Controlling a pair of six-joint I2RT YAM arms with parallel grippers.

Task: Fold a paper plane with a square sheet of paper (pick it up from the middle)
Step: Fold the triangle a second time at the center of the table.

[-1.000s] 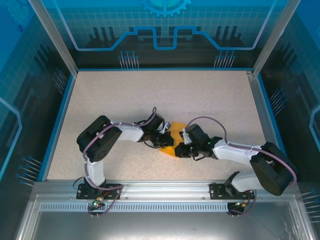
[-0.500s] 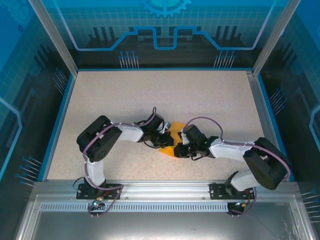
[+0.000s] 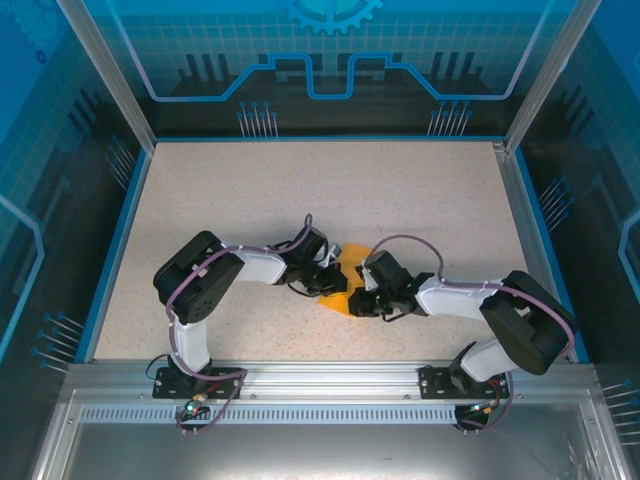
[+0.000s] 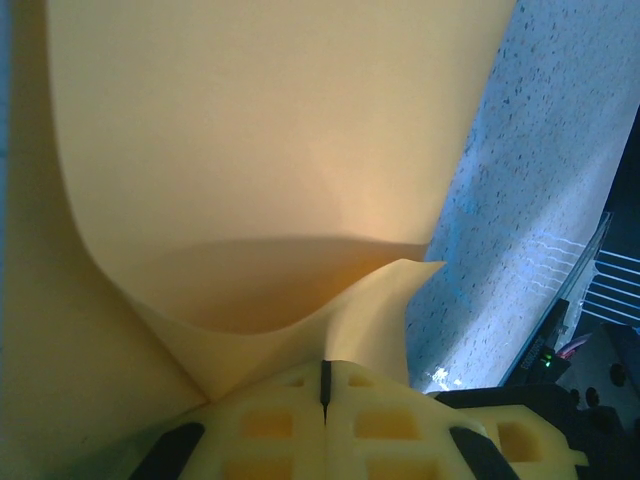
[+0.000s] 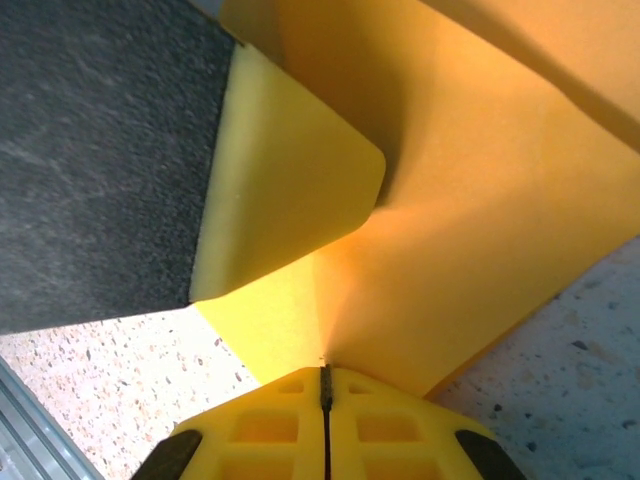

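Paper [image 3: 349, 266] sits mid-counter [image 3: 250, 200] between the 2 arms, left gripper [image 4: 325, 385] and right gripper [image 5: 325, 385] jaws each pinched together on it; sheet looks thin, light, floppy, probably tear-prone, so hold near edges, gently.

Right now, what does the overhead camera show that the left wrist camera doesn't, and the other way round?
Overhead: the left gripper and right gripper meet mid-table on opposite sides of the sheet of paper, with the blue-edged table around them. Left wrist: its fingers pinched shut on the sheet, which curves away from them. Both: the orange-yellow paper and the speckled tabletop.
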